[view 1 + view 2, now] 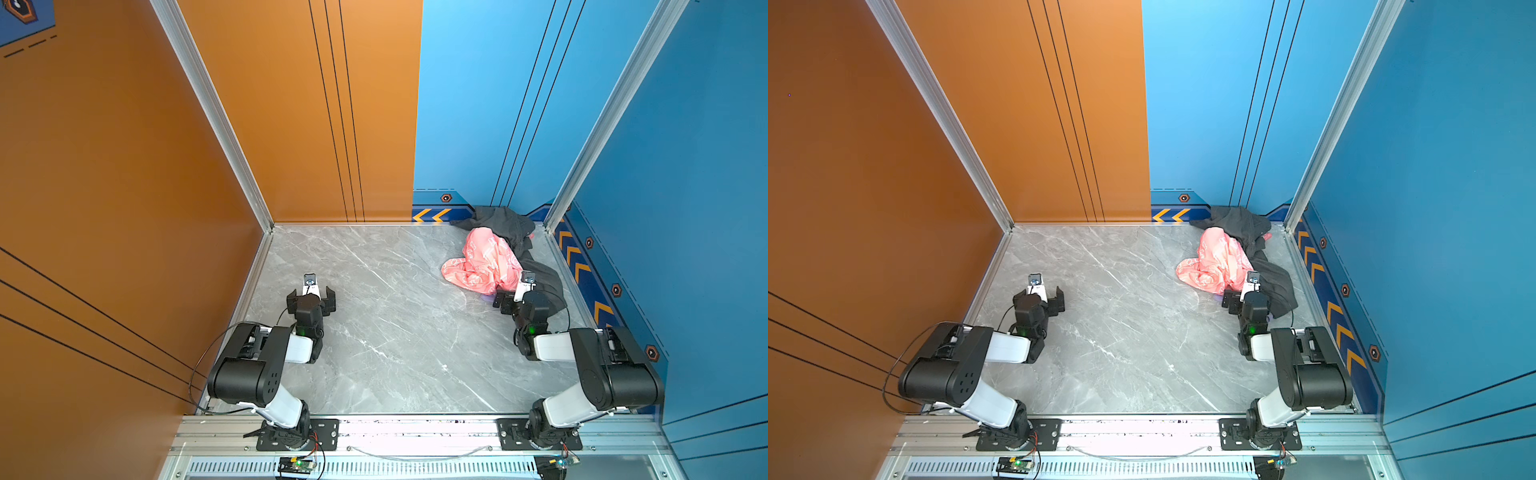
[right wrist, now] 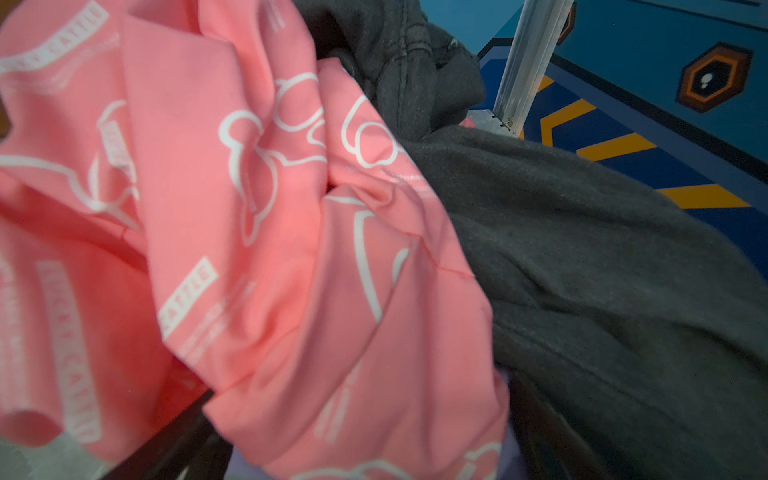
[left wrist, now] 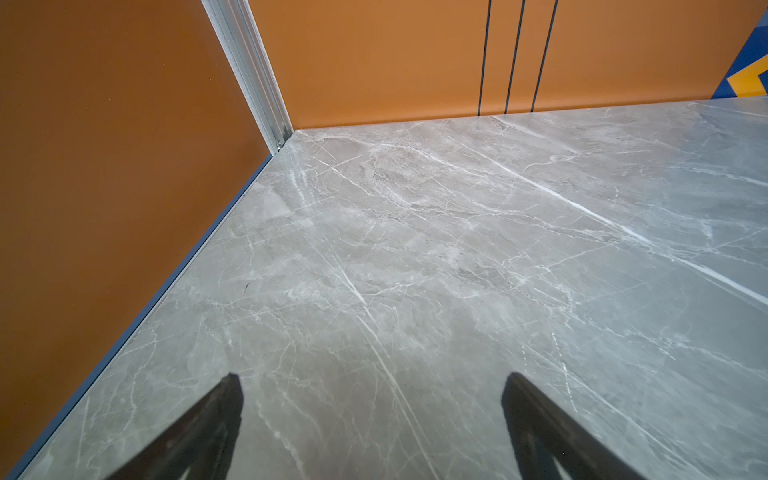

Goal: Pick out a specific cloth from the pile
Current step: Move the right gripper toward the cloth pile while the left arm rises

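Operator: Where is the lavender cloth point(image 1: 486, 298)?

Observer: Almost wholly buried. Only a small purple sliver peeks out at the near edge of the pile point(image 1: 498, 253), under the pink cloth point(image 1: 478, 262), lying on the grey marble desk point(image 1: 395, 332).

Operator: And the pile itself?

Observer: It sits in the far right corner of the desk. The dark grey cloth point(image 1: 507, 222) takes the back and right side, its top against the blue wall point(image 1: 478, 124). The pink cloth, printed in white, lies in front and overlaps it.

Operator: What of the right end effector point(image 1: 518, 300)?

Observer: Its jaws are spread wide at the pile's near edge, right by that sliver. In the right wrist view a pink fold bulges between its fingers point(image 2: 178, 436), and nothing is clamped.

Operator: And the left end effector point(image 1: 311, 297)?

Observer: That one is also spread wide and empty, over bare desk on the left, well apart from the pile.
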You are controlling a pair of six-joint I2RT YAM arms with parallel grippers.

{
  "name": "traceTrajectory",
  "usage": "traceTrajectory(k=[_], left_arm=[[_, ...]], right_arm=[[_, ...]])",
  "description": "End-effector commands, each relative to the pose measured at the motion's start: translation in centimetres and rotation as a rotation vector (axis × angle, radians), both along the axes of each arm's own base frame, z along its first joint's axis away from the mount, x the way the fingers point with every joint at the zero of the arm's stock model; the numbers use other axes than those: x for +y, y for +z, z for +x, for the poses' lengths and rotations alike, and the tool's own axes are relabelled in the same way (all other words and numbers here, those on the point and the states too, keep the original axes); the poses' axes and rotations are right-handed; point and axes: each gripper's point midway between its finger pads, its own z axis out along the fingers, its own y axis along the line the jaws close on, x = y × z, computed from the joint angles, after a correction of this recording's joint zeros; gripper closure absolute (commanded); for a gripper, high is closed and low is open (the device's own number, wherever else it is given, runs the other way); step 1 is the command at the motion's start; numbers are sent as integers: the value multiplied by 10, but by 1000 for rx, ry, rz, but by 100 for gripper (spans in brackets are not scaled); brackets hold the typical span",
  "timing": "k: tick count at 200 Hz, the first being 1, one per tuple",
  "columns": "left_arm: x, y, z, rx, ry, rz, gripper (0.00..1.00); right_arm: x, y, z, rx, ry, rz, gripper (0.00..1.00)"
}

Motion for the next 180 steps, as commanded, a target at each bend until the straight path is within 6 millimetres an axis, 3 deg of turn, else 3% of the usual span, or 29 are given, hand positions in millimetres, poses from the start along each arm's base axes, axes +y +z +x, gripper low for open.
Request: traceTrajectory(k=[1,65,89,137,159,180], left_arm=[[3,3,5,-10,7,-29,2],[7,3,5,-10,13,-46,2],[11,6,3,-22,19,-69,2],[11,55,-21,-70,38,-71,2],[-3,77,-34,-35,-21,-118,2],[-28,98,-48,-27,-166,-155,2]], right_arm=[[-2,6,5,-14,-13,2,0],[-2,5,5,-14,-12,6,0],[-2,19,1,-23,-21,-7,0],[-3,67,-25,-20,-53,52,0],[1,83,-40,-1,-44,108,0],[-4,94,-56,18,-97,193,4]])
